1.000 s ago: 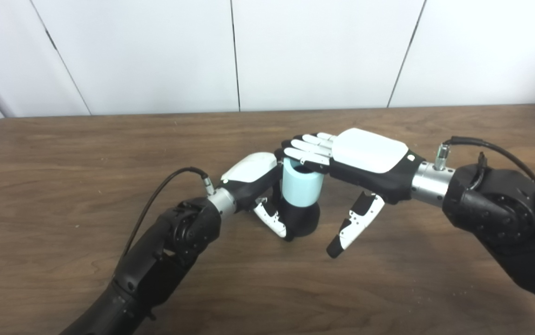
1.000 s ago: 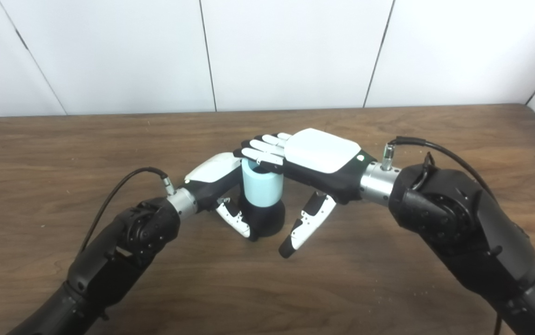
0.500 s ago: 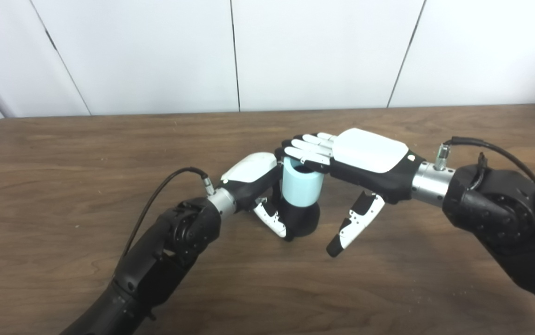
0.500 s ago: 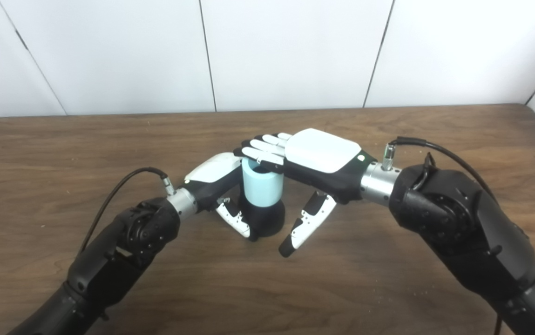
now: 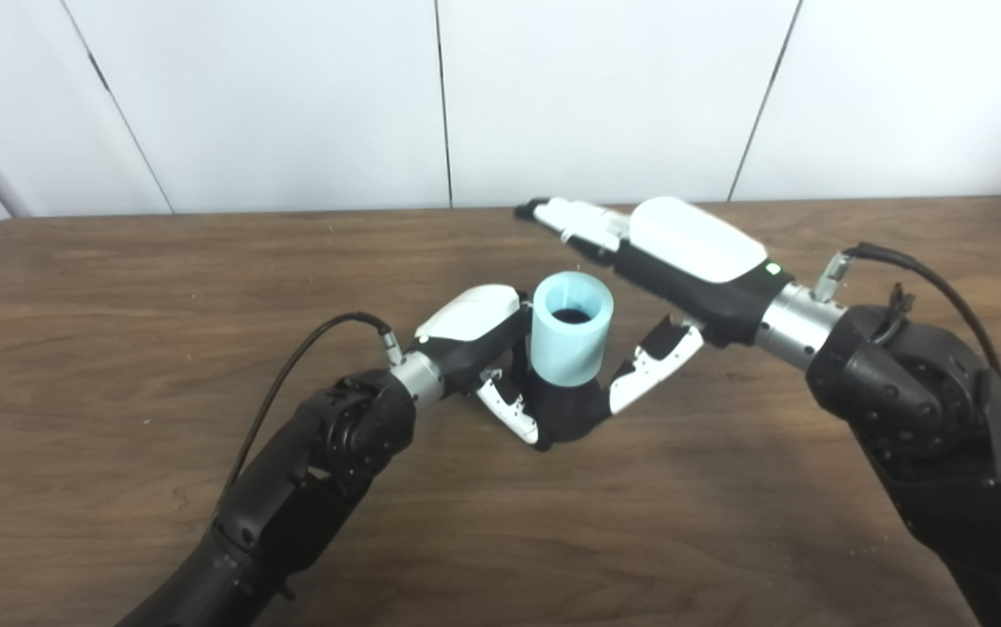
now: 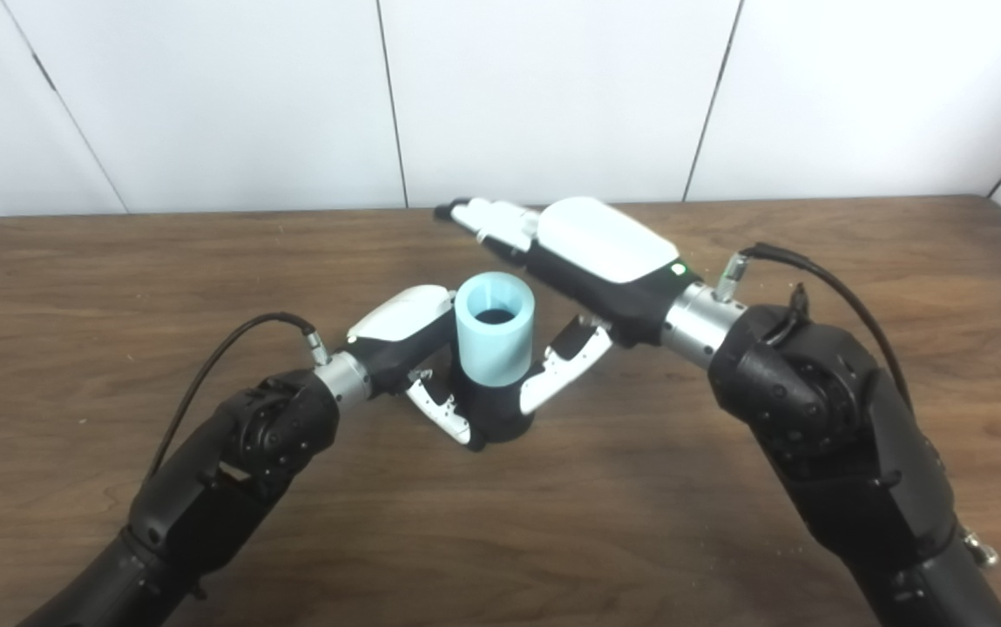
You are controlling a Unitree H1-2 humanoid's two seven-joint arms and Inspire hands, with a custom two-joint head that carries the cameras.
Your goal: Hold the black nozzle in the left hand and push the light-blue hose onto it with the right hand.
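Our left hand [image 5: 478,335] grips the nozzle [image 5: 563,409]; our right hand [image 5: 683,252] is spread, holding nothing. The hose [image 5: 571,335] looks light and stiff: we'd press its rim.

You see a light-blue hose [image 5: 571,340] with a dark bore, black nozzle [image 5: 566,413] beneath, white-and-black left hand [image 5: 476,324] and right hand [image 5: 683,257], dark brown wood-grain table [image 5: 117,287], plain white wall panels [image 5: 291,96].
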